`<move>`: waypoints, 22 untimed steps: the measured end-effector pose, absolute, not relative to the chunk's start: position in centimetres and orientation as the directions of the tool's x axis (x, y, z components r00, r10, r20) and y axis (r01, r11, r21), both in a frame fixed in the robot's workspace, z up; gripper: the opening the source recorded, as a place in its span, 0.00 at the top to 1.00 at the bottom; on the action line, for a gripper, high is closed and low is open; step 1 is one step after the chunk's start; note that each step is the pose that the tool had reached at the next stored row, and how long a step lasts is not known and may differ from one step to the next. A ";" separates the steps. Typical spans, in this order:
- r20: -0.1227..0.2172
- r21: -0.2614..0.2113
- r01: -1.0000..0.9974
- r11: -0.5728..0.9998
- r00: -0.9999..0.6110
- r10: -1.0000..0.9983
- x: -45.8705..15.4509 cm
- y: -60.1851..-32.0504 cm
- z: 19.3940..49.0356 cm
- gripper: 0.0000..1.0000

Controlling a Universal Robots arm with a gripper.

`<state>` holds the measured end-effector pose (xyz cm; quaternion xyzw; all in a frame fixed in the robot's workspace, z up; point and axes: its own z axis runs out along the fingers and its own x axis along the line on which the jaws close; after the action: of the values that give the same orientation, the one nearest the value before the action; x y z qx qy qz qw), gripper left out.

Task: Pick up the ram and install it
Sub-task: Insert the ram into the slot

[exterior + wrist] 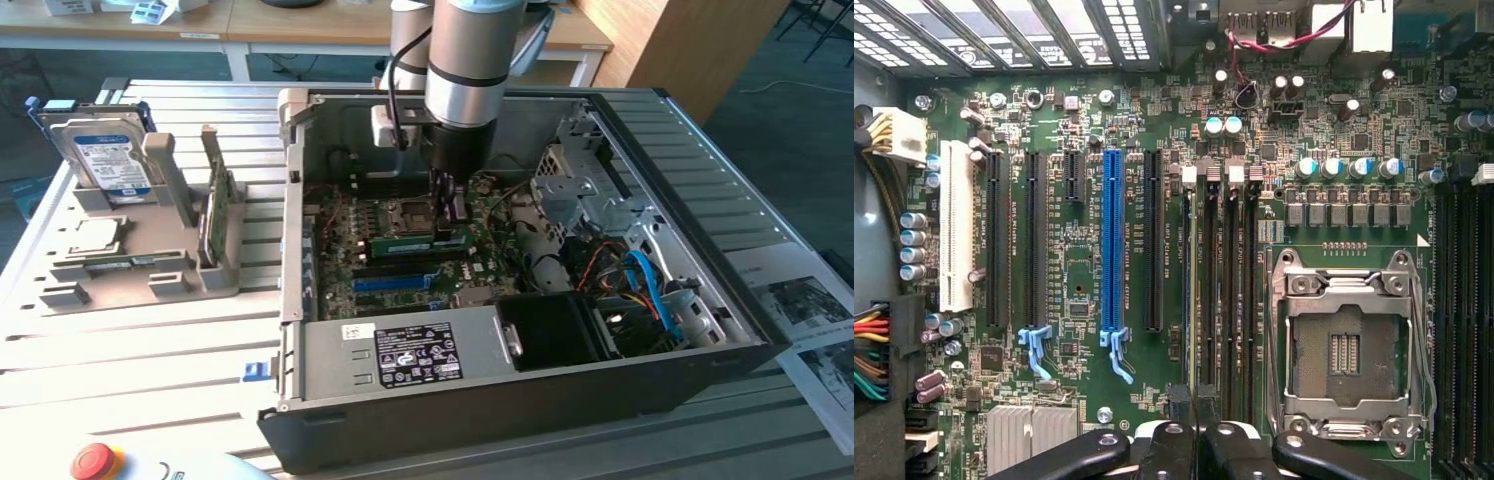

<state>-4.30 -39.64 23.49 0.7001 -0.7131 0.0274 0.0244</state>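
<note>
One gripper [449,212] is down inside the open case [721,330], and I see its jaws clenched narrow on the ram [407,241]. Ram stands on edge directly beneath the fingertips, at the motherboard [1079,270] memory slots, just beside the CPU socket [1346,350]. Hard drive [107,155] stands well away from the gripper, outside the case.
</note>
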 end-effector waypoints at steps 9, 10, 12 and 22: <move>0.073 -0.005 -1.000 0.018 -0.019 -0.997 -4.2 -39.7 23.6 0.89; 0.073 -0.004 -1.000 0.018 -0.019 -0.997 -4.2 -39.7 23.6 0.89; 0.073 0.002 -1.000 0.018 -0.018 -0.997 -4.1 -39.8 23.6 0.89; 0.066 0.041 -0.999 0.018 -0.015 -0.998 -3.6 -40.1 23.6 0.89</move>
<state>-3.56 -40.07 23.63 0.7006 -0.7125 0.0084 0.0377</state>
